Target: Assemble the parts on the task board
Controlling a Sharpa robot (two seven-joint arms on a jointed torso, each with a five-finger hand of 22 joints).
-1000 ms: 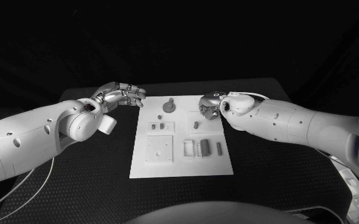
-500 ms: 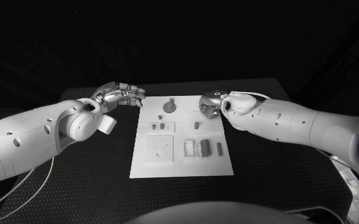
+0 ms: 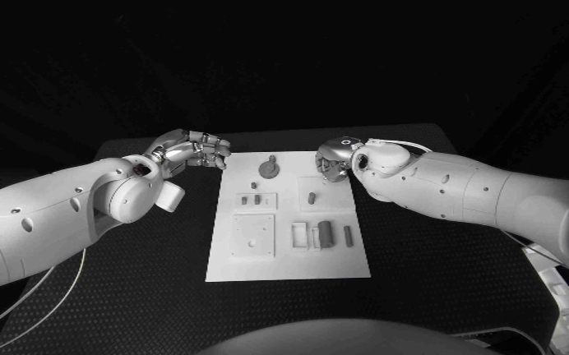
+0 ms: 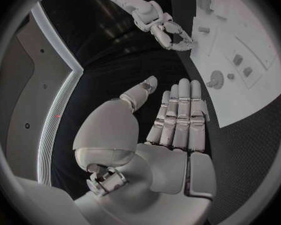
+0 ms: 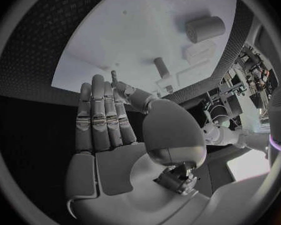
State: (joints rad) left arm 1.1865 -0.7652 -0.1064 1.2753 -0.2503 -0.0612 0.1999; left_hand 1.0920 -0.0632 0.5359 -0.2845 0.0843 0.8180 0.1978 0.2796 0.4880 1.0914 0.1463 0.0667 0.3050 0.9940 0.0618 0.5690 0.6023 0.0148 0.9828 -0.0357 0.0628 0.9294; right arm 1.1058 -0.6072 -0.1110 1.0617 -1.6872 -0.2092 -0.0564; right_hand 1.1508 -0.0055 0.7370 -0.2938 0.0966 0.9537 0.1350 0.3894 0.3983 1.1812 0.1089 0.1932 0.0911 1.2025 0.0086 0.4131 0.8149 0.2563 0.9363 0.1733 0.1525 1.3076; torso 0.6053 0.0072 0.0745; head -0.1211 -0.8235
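Right hand (image 3: 335, 160) rose slightly off task board (image 3: 284, 265); both hands empty, fingers apart; left hand (image 3: 196, 151).

The desk (image 3: 142, 289) is black with a fine dotted texture (its far edge fades into the dark behind). The white task board (image 3: 289, 265) lies flat on it near the middle. A thin pale cable (image 3: 48, 293) curves across its near left part.

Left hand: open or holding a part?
Open. The left hand holds nothing; its fingers lie straight, beside the task board.
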